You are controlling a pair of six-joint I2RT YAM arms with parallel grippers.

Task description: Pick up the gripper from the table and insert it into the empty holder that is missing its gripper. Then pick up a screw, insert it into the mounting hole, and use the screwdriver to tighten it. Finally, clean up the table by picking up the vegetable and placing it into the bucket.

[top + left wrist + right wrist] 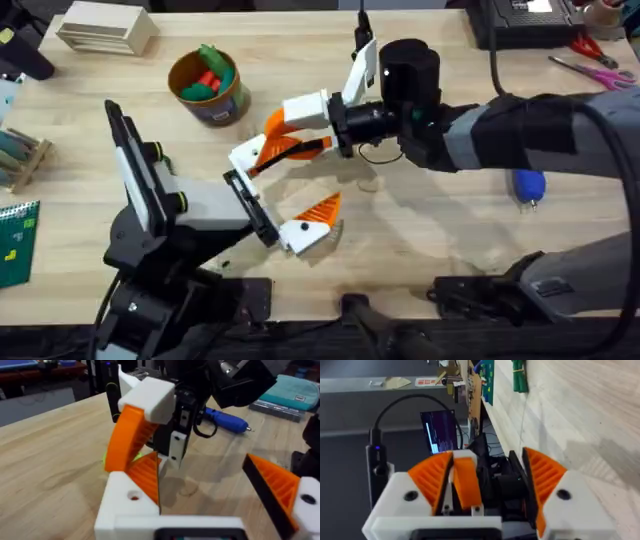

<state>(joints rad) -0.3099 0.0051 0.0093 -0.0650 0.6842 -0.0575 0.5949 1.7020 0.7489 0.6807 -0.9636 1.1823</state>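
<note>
My left gripper (290,180) (200,460) is open above the table's middle. One of its fingers is the white holder (125,505) (245,158), and the orange gripper wedge (147,477) (465,482) stands on it above a bare mounting hole (134,496). My right gripper (285,140) (490,460) reaches across from the right, turned on its side and open. One of its fingers (127,435) rests against the wedge. The blue screwdriver (528,185) (227,419) lies on the table at the right. The bucket (208,85) at the back left holds green and red vegetables (210,75). I cannot make out a screw.
Red-handled scissors (595,70) lie at the back right beside a black device (520,20). A wooden slatted box (105,30) stands at the back left. A green spiral notebook lies at the left edge.
</note>
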